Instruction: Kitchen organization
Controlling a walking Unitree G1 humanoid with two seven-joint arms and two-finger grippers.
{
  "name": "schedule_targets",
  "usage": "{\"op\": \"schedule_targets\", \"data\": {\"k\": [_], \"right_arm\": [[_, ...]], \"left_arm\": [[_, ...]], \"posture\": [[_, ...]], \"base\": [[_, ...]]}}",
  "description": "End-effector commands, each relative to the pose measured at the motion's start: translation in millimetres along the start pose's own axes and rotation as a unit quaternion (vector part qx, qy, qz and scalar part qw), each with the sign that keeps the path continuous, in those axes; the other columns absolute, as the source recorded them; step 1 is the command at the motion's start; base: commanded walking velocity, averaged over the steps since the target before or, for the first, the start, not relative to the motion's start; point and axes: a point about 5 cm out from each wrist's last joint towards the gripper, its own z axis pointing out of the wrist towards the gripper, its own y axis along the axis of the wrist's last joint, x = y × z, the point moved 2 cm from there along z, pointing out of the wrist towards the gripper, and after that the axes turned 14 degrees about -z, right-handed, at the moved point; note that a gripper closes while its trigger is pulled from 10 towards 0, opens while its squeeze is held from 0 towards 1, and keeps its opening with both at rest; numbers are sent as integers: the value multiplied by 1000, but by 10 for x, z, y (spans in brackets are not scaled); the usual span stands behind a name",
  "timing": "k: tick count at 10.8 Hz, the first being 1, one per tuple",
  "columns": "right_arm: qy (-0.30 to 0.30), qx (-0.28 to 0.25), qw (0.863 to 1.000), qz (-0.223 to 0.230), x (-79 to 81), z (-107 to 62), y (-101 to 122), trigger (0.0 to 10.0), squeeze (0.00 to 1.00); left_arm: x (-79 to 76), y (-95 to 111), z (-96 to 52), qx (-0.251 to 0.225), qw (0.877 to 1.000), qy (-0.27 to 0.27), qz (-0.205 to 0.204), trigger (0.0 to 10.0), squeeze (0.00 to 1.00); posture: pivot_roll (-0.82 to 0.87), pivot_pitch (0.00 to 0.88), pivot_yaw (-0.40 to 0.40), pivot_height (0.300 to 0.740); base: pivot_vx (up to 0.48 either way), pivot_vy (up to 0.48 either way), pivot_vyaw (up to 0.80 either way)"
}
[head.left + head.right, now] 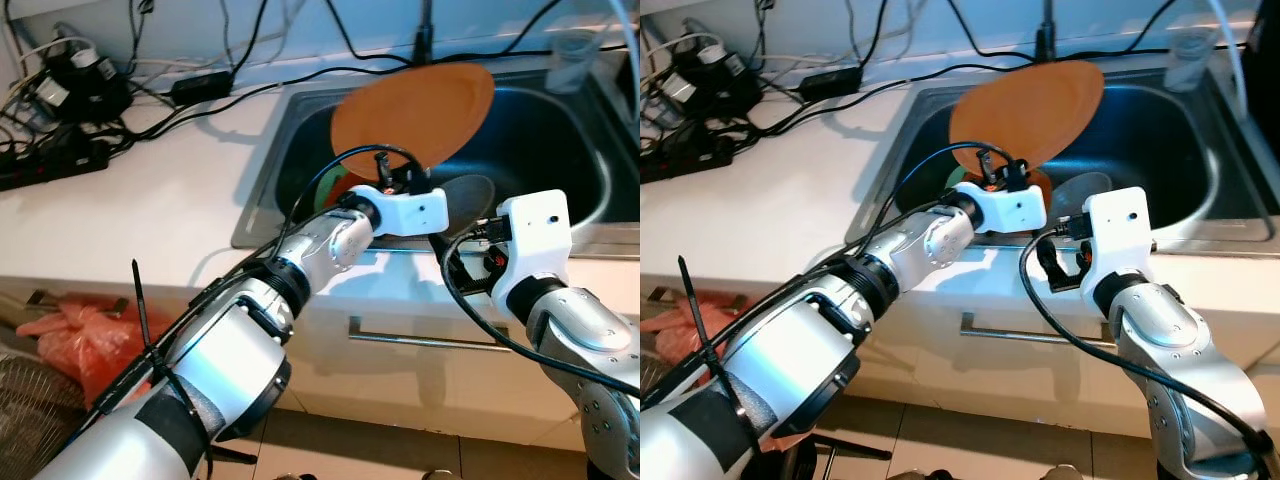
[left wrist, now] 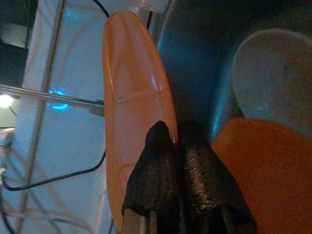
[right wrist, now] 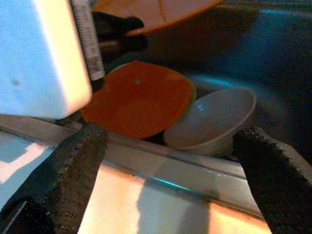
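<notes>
Far left on the white worktop (image 1: 130, 200): tangled black cables (image 1: 200, 85) and a power strip (image 1: 50, 165); below, crumpled red plastic bag (image 1: 75, 335) by the cabinet. Centre: left pincer (image 2: 178, 141) clenched on the rim of a smooth, glossy orange plate (image 1: 415, 110), lifted and tilted above the steel sink (image 1: 560, 140). Down in the basin: a shallow orange bowl (image 3: 139, 100) touching a pale rounded bowl (image 3: 214, 117). Right: right pincer (image 3: 170, 161) released, textured black fingers (image 3: 73, 165) spread wide at the sink's front edge, gripping nothing. Far right, by the sink's back corner: a clear cup (image 1: 575, 55).
</notes>
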Motion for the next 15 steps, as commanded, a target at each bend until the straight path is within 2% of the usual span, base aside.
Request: {"op": "schedule_targets", "data": {"k": [1, 2, 4, 7, 8, 9, 10, 11, 12, 14, 15], "right_arm": [[-7, -11, 1000, -2, -7, -21, 73, 10000, 0], [-12, -37, 999, -2, -32, -39, 210, 10000, 0], [-16, -63, 998, -4, -53, -61, 376, 10000, 0], [-16, -69, 997, -6, -59, -87, 442, 10000, 0], [-16, -71, 997, -7, -61, -100, 471, 10000, 0], [-16, -72, 997, -7, -59, -106, 486, 10000, 0], [-13, -72, 997, -7, -53, -115, 507, 10000, 0], [-12, -71, 997, -7, -46, -115, 513, 10000, 0], [-11, -71, 997, -7, -39, -117, 523, 10000, 0], [-17, -72, 997, -3, -43, -165, 541, 10000, 0], [-17, -69, 997, -1, -32, -186, 528, 10000, 0]], "left_arm": [[-162, -139, -55, 32, 999, -31, -18, 0, 0], [-191, -202, -75, 52, 997, -36, -43, 39, 0], [-212, -269, -100, 69, 995, -42, -51, 392, 0], [-274, -297, -114, 80, 994, -57, -56, 314, 0], [-320, -319, -128, 89, 992, -67, -58, 1490, 0], [-357, -340, -140, 96, 990, -74, -68, 2000, 0], [-476, -402, -184, 118, 984, -103, -85, 4902, 0], [-527, -436, -209, 127, 982, -116, -79, 5922, 0], [-545, -492, -239, 141, 979, -124, -78, 6275, 0], [-332, -595, -250, 163, 977, -89, -100, 6000, 0], [-274, -664, -282, 175, 976, -83, -101, 5922, 0]], "posture": [[-353, 107, 214, 740], [-359, 117, 208, 740], [-371, 123, 207, 740], [-384, 127, 209, 740], [-392, 133, 208, 740], [-394, 136, 206, 740], [-394, 141, 203, 740], [-395, 143, 204, 740], [-402, 148, 209, 740], [-408, 161, 222, 740], [-407, 166, 223, 740]], "base": [[0, 0, 0], [0, 0, 0], [0, 0, 0], [0, 0, 0], [0, 0, 0], [0, 0, 0], [0, 0, 0], [0, 0, 0], [0, 0, 0], [0, 0, 0], [0, 0, 0]]}}
